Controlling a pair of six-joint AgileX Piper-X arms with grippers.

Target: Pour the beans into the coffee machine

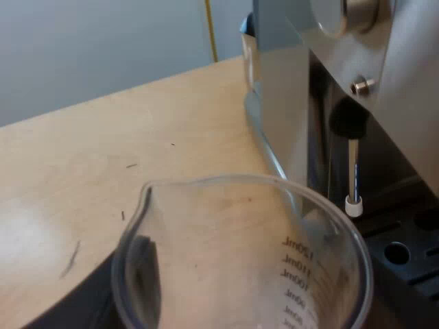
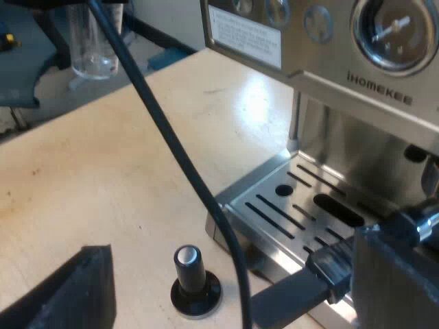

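**Glass in hand, pour already over.** The robot's left pincer (image 1: 206, 291) pinches a clear plastic measuring glass (image 1: 274, 226) upright beside the espresso machine (image 1: 384, 89). One black finger (image 1: 142, 266) shows dark through the glass's wall. The glass hangs over the pale wooden surface (image 1: 103, 157), close by the machine's steam wand (image 1: 352, 171), a slim metal tube with a black grip above and a white tip. It is held level, apparently because the pour into the machine's top is over. Its pouring lip is turned away from the machine, and no beans lie at its bottom. Printed millilitre marks climb the wall under a smooth, rounded rim.

The right pincer (image 2: 233, 274) hangs low over the surface at the machine's front, its fingers spread wide with nothing between them, seemingly having kept out of the way of the pour. Beneath it stands a tamper (image 2: 195, 277) with a black knob capped in pale metal. It sits on its round base near the corner of the drip tray (image 2: 274, 205), apart from it. The tray is brushed steel cut with long slots and a round hole. Above it the machine's front is shiny steel, carrying a round pressure gauge (image 2: 394, 31) and a printed label (image 2: 245, 35).
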